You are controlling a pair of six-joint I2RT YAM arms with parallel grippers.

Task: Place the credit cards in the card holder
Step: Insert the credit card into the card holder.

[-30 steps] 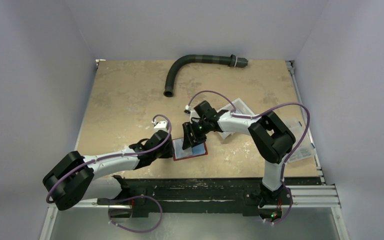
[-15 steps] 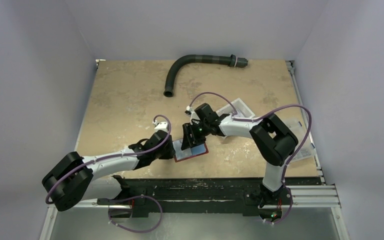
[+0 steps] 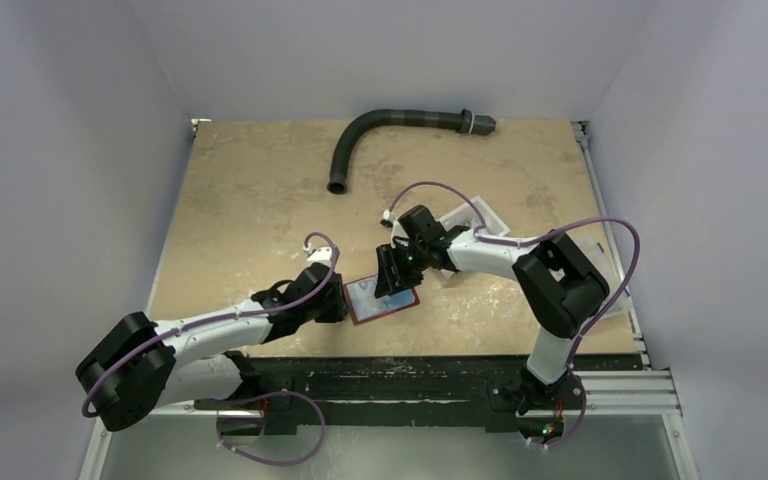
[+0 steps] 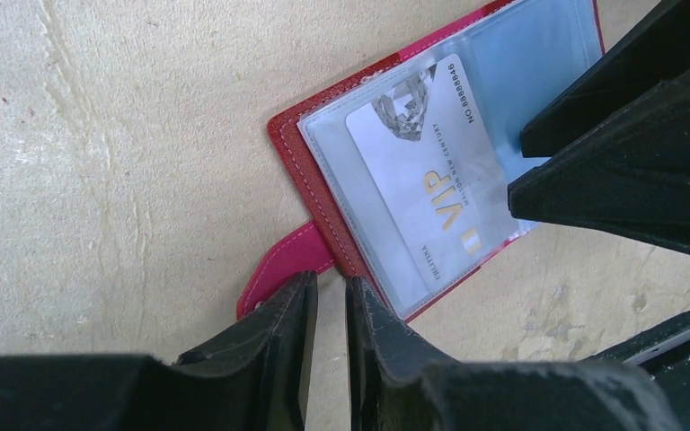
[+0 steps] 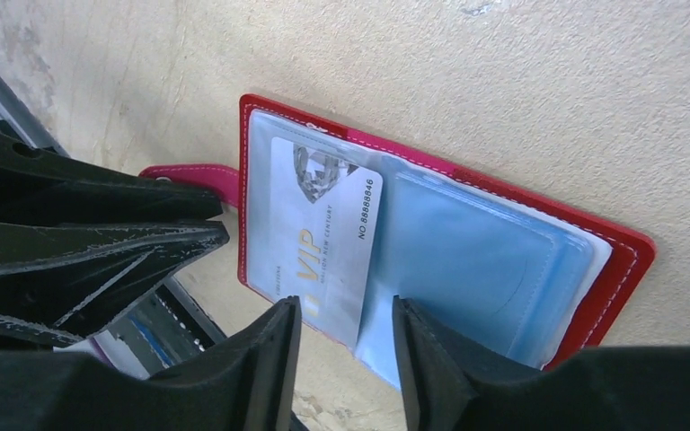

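Observation:
The card holder (image 3: pixel 388 312) lies open on the table, dark red with a snap tab (image 4: pixel 274 265) and clear sleeves (image 5: pixel 494 260). One pale credit card (image 4: pixel 422 180) marked VIP sits partly inside the left sleeve, seen also in the right wrist view (image 5: pixel 319 242). My left gripper (image 4: pixel 332 289) is low at the tab-side edge, with its jaws a narrow gap apart and only bare table between them. My right gripper (image 5: pixel 346 310) stands open over the holder's middle, straddling the card's inner corner and the sleeve edge. From above, the left gripper (image 3: pixel 340 303) and right gripper (image 3: pixel 394 283) flank the holder.
A curved grey hose (image 3: pixel 390 122) lies at the back of the table. A white bin (image 3: pixel 478 214) sits behind the right forearm. A clear plastic box (image 3: pixel 610 305) shows at the right edge, mostly hidden by the right arm. The black rail (image 3: pixel 400 375) runs along the near edge.
The right gripper and forearm have shifted slightly to the right over the holder. The left arm has swung a little lower, its gripper staying at the holder's left edge.

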